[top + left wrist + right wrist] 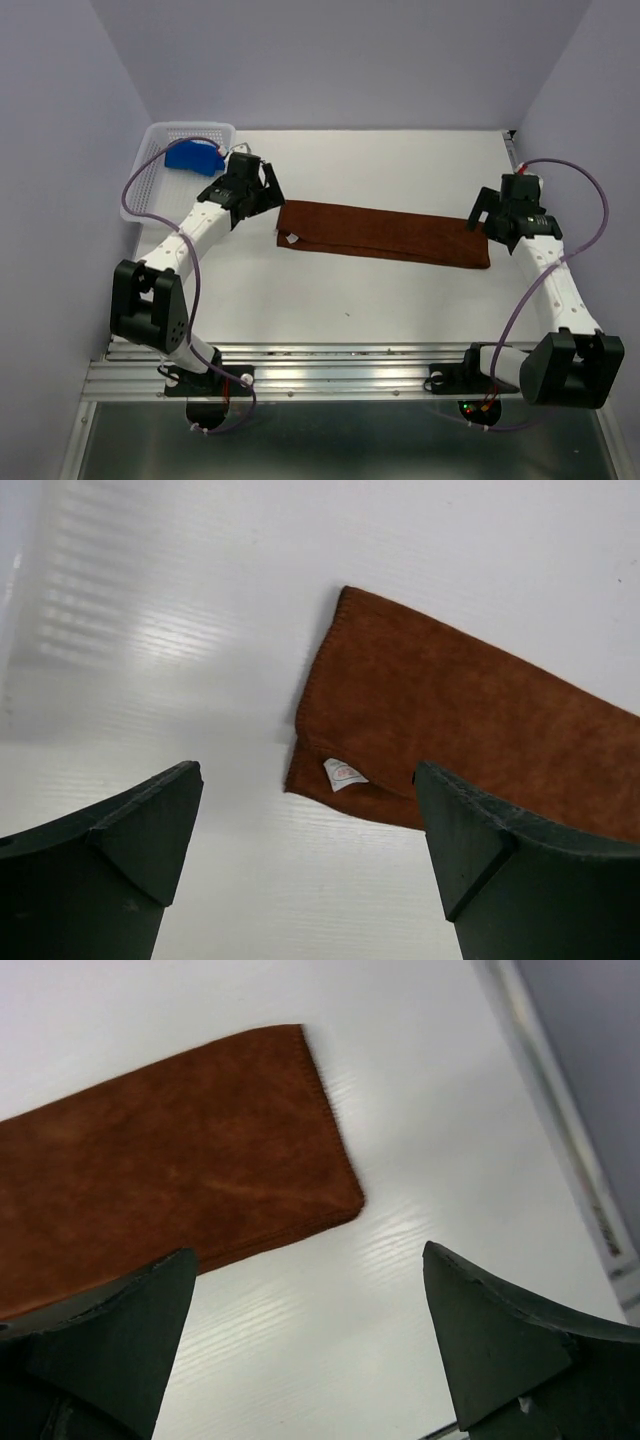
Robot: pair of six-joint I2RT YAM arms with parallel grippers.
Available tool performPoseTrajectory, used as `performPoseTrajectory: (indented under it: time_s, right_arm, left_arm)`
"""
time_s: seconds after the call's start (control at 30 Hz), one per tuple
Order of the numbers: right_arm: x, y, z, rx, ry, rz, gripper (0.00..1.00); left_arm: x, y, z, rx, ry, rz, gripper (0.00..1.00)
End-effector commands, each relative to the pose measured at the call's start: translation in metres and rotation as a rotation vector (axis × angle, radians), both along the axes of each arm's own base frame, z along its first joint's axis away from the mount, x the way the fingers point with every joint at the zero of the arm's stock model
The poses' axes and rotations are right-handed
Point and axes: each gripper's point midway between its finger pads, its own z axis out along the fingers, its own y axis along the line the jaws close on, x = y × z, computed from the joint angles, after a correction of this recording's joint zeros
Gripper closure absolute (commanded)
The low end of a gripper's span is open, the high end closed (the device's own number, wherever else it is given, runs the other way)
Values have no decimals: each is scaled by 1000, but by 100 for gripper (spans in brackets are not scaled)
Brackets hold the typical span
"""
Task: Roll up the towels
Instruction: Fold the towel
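Note:
The rust-brown towel (385,233) lies flat on the white table, folded into a long strip running left to right. Its left end with a small white label (343,773) shows in the left wrist view (470,720); its right end shows in the right wrist view (170,1150). The blue towel (193,156) sits in the white basket (150,160) at the back left. My left gripper (262,190) is open and empty just left of the strip's left end. My right gripper (490,222) is open and empty at the strip's right end.
The basket stands in the back left corner against the wall. A metal rail (300,365) runs along the table's near edge. Grey walls close in both sides. A table edge strip (560,1130) lies right of the right gripper.

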Motion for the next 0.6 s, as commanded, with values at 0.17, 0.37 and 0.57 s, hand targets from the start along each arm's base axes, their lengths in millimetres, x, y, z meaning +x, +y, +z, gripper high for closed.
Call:
performPoseTrajectory:
  time_s: [0.17, 0.37, 0.57]
  right_arm:
    - [55, 53, -4, 242, -82, 221, 0]
    - [52, 44, -67, 257, 87, 118, 0]
    - [31, 18, -111, 301, 187, 11, 0]
  left_arm:
    - [23, -86, -18, -137, 48, -256, 1]
    - [17, -101, -70, -142, 159, -314, 1]
    - [-20, -71, -124, -55, 285, -265, 1]
